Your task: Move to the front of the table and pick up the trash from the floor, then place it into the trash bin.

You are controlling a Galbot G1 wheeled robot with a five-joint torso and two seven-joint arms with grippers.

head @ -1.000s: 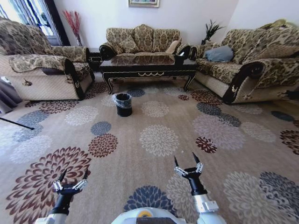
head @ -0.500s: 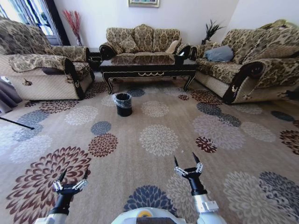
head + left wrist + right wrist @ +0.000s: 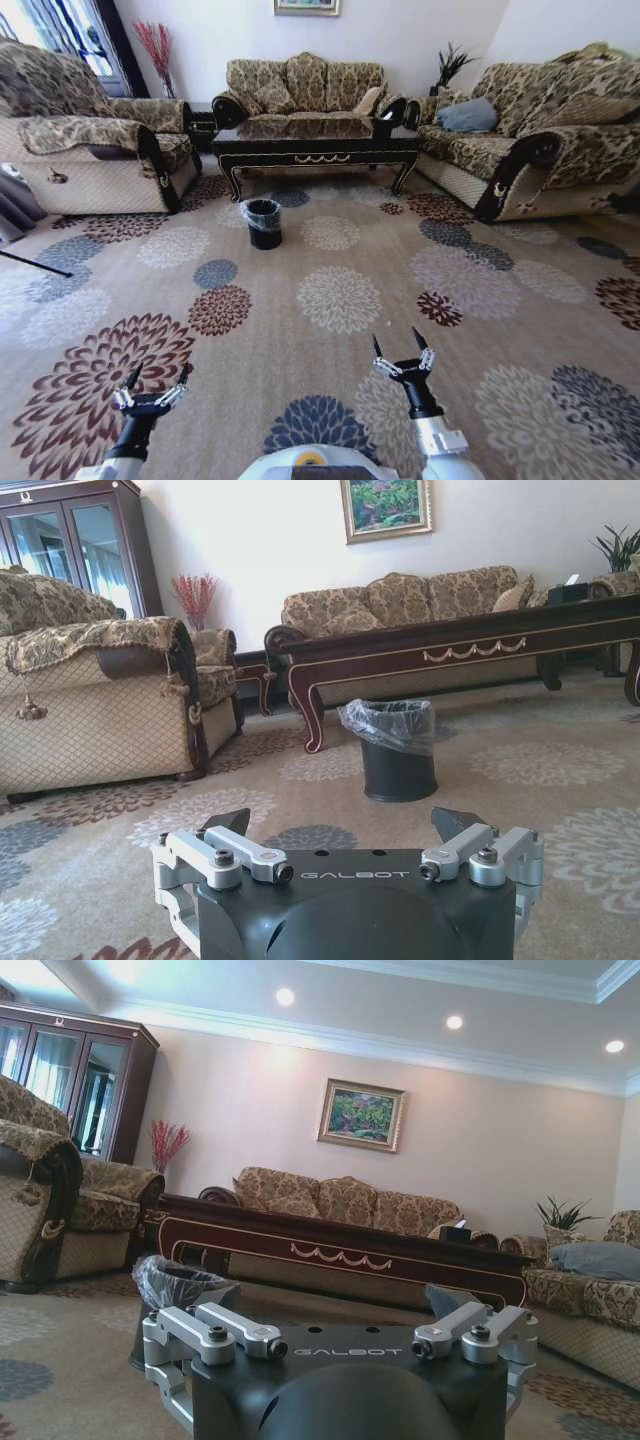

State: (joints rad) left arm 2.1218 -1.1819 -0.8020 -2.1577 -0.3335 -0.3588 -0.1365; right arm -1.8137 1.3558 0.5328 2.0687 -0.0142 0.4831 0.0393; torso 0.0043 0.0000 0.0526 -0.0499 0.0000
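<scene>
The long dark table (image 3: 316, 148) with gold ornament stands far ahead, in front of the back sofa. The black trash bin (image 3: 264, 223) with its grey bag liner sits on the carpet just before the table's left end. I cannot make out the trash on the patterned carpet. My left gripper (image 3: 158, 372) and right gripper (image 3: 396, 340) are held low near my body, both open and holding nothing. The left wrist view looks past the left gripper (image 3: 345, 825) to the bin (image 3: 397, 750) and the table (image 3: 450, 645). Beyond the right gripper (image 3: 335, 1300) are the bin (image 3: 172, 1285) and the table (image 3: 340, 1245).
Patterned sofas flank the carpet: one on the left (image 3: 90, 150), one at the back (image 3: 300, 85), one on the right (image 3: 540, 140). A thin dark rod (image 3: 35, 264) lies on the floor at the left. Wide flowered carpet (image 3: 340, 300) stretches between me and the table.
The whole head picture has shifted very slightly, so the camera moved a little. Both arms hold the same pose with fingers spread.
</scene>
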